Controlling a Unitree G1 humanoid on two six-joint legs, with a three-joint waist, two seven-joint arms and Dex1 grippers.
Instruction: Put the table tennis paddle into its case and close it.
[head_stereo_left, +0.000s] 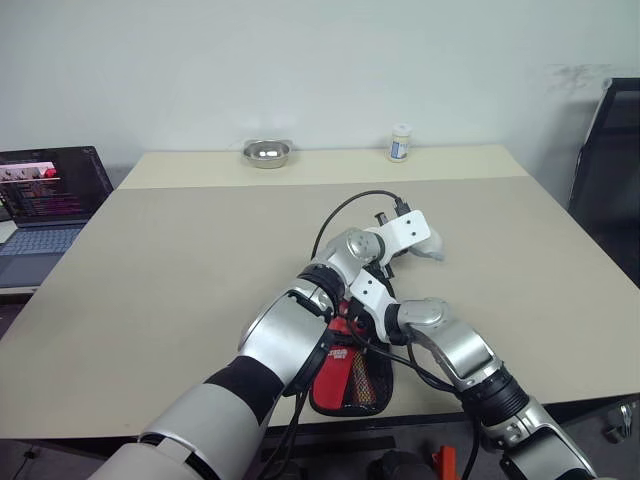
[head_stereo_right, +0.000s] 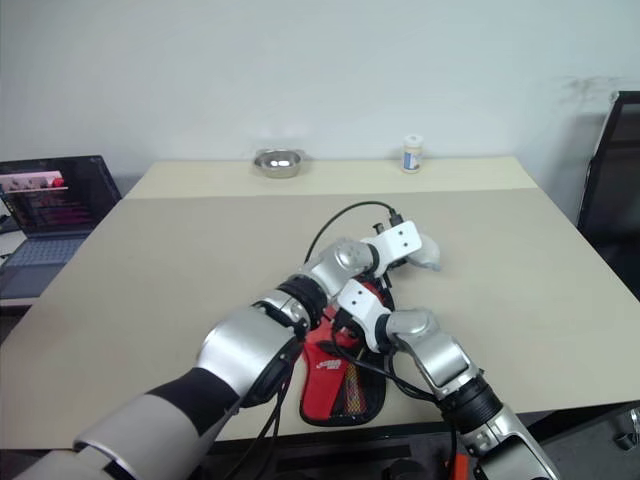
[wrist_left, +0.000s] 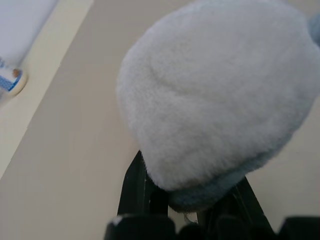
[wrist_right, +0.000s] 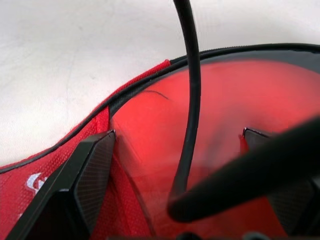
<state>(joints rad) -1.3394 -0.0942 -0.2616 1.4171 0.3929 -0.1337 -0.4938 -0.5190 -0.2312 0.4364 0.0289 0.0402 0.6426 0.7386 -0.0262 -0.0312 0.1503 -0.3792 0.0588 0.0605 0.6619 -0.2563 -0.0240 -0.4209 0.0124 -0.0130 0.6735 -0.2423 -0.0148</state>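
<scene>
The case (head_stereo_left: 350, 380) lies near the table's front edge, red side with black mesh pocket up; its red fabric and black edge (wrist_right: 140, 80) show in the right wrist view. My right gripper (wrist_right: 180, 150) stands open, fingers wide over a smooth red face (wrist_right: 225, 105) in the case's mouth, apparently the table tennis paddle; its handle is hidden. My left arm crosses over the right. Just beyond the case, my left gripper (head_stereo_left: 418, 246) is shut on a small grey-white fluffy lump (wrist_left: 215, 95), which rests at table level.
A metal bowl (head_stereo_left: 266, 152) and a small white bottle (head_stereo_left: 400, 143) stand at the table's far edge. An open laptop (head_stereo_left: 45, 195) sits off the left side, a black chair (head_stereo_left: 610, 170) at the right. A black cable (wrist_right: 190, 100) hangs between my right fingers.
</scene>
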